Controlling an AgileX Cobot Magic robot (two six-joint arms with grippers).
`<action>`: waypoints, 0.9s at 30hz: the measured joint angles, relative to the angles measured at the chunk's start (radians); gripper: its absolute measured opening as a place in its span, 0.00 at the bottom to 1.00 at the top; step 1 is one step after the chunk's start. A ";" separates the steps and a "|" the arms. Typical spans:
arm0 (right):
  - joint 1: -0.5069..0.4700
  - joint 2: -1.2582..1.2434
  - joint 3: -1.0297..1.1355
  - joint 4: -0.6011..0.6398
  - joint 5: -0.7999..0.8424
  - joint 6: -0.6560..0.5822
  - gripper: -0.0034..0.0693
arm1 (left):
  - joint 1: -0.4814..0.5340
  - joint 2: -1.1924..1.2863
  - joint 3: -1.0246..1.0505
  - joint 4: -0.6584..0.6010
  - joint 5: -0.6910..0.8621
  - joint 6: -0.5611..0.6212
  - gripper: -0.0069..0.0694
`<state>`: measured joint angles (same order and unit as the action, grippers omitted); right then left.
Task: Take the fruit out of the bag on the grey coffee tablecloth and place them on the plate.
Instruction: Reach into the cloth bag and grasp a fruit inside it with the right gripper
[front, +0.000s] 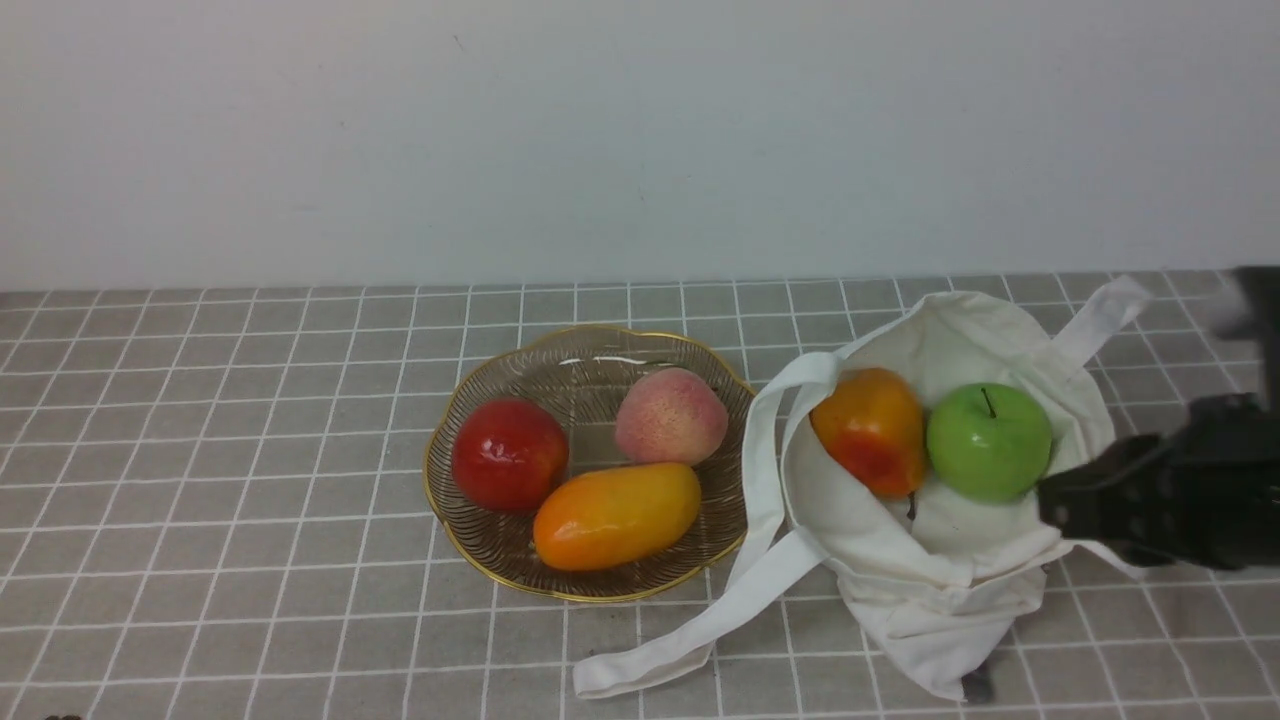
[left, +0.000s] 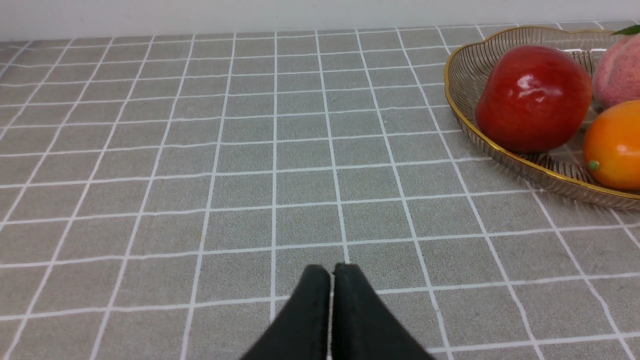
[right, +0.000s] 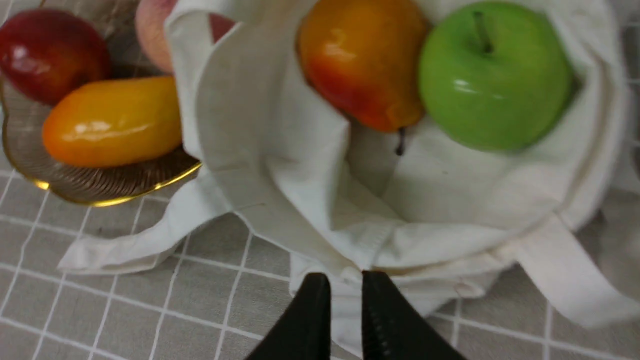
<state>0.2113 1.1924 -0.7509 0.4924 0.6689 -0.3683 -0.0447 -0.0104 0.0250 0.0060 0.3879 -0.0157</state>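
The green apple and the stubby orange-yellow fruit sit side by side inside the open white bag, on the grey tablecloth. Just beside it, the plate carries a red apple, a peach and an oval yellow fruit. The right gripper has its jaws slightly spread, holding nothing; the left gripper has its jaws pressed together over the cloth.

Right claw blurred in front view.
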 joint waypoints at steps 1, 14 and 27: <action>0.016 0.050 -0.038 -0.007 0.016 -0.020 0.29 | 0.000 0.000 0.000 0.000 0.000 0.000 0.08; 0.030 0.366 -0.249 -0.171 -0.018 0.057 0.98 | 0.000 0.000 0.000 0.000 0.000 0.000 0.08; 0.030 0.489 -0.257 -0.602 -0.149 0.548 1.00 | 0.000 0.000 0.000 0.000 0.000 0.000 0.08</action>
<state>0.2414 1.6814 -1.0082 -0.1094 0.5197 0.1798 -0.0447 -0.0104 0.0250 0.0060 0.3879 -0.0157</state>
